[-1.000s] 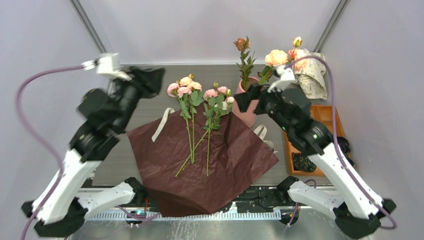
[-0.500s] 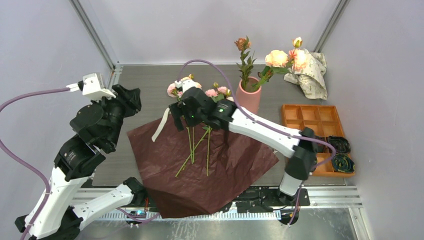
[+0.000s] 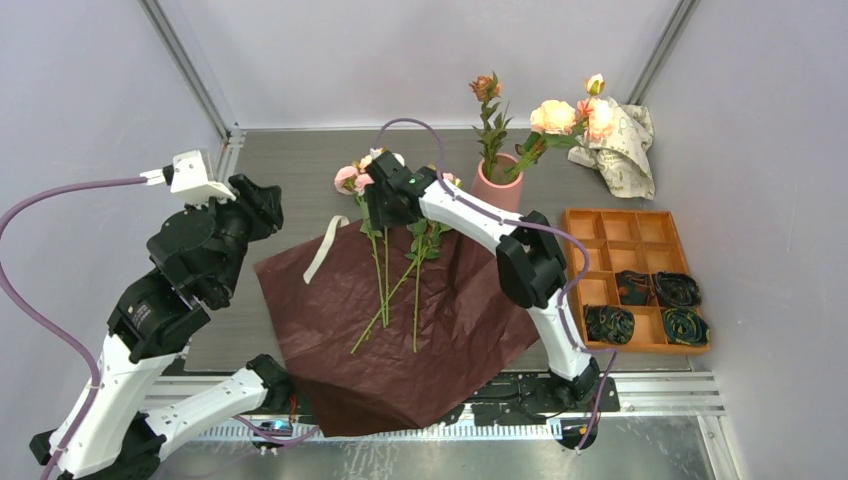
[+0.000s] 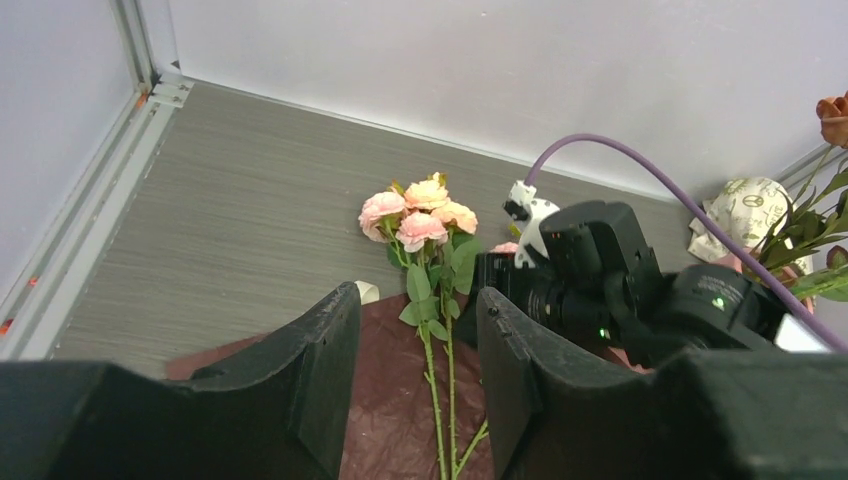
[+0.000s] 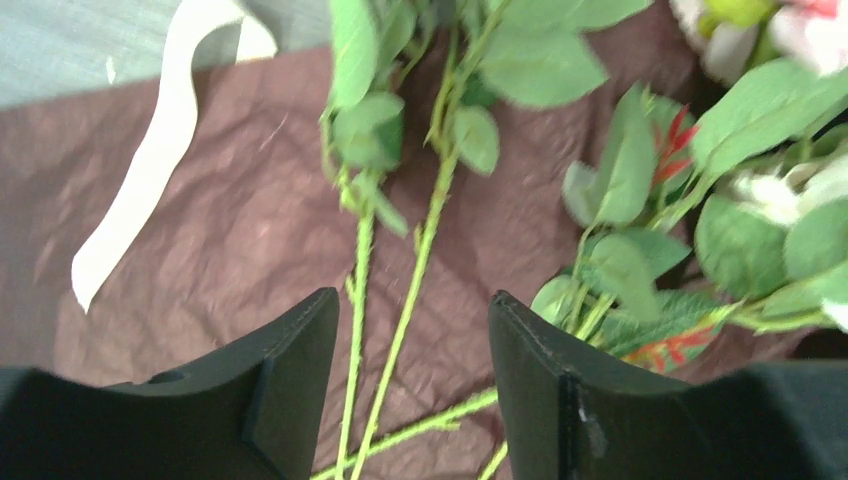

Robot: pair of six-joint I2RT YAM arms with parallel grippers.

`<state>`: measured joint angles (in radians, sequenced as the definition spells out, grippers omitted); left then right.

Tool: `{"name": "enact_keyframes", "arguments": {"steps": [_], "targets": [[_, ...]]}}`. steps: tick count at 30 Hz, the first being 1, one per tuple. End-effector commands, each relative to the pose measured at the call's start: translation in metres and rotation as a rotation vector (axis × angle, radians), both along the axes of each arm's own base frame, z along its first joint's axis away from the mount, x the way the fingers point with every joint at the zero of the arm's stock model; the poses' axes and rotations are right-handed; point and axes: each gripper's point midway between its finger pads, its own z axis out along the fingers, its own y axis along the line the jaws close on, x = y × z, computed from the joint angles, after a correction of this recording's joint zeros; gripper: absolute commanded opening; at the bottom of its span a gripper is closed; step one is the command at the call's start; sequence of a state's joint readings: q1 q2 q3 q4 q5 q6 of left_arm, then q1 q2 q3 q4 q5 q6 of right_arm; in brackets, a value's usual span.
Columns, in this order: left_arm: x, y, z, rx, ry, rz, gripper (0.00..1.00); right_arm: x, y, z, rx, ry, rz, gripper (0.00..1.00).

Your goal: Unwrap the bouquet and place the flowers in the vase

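The flowers [image 4: 420, 215] on the opened paper [image 3: 440, 320] were straddled by the right gripper [image 5: 410, 310], jaws parted; closure around them was judged next.

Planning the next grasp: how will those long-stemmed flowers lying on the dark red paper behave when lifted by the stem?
Probably top-heavy: the flowers carry clustered blooms on long thin stems, so heads may droop or swing. Stems look narrow and smooth, so one could twist or slip in the right gripper.

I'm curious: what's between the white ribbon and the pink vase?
Top view: the flowers lie there on dark red paper, right end effector above them.
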<state>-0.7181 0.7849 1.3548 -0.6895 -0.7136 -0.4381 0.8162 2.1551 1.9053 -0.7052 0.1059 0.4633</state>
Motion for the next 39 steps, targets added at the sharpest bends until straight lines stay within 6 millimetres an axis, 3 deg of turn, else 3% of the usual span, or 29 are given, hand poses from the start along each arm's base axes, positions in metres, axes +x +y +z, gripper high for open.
{"name": "enact_keyframes", "arguments": {"steps": [1,14,26,32,35,39], "targets": [[-0.005,0.004,0.012,-0.035,-0.027,0.001,0.47,0.033,0.004,0.018,0.058,-0.022,-0.05,0.6],[-0.005,0.002,0.008,-0.031,-0.012,-0.007,0.47,0.068,0.009,-0.024,0.022,0.024,-0.082,0.52],[-0.008,0.006,0.01,-0.024,-0.012,-0.002,0.48,0.077,0.011,-0.062,-0.007,0.072,-0.104,0.42],[-0.011,0.008,0.009,-0.028,-0.011,-0.001,0.48,0.077,0.011,-0.074,-0.015,0.084,-0.114,0.29],[-0.013,0.01,0.008,-0.032,-0.011,-0.002,0.48,0.078,0.009,-0.071,-0.019,0.076,-0.121,0.14],[-0.015,0.013,0.009,-0.037,-0.017,0.004,0.48,0.082,0.006,-0.047,0.001,0.024,-0.136,0.01]]}}
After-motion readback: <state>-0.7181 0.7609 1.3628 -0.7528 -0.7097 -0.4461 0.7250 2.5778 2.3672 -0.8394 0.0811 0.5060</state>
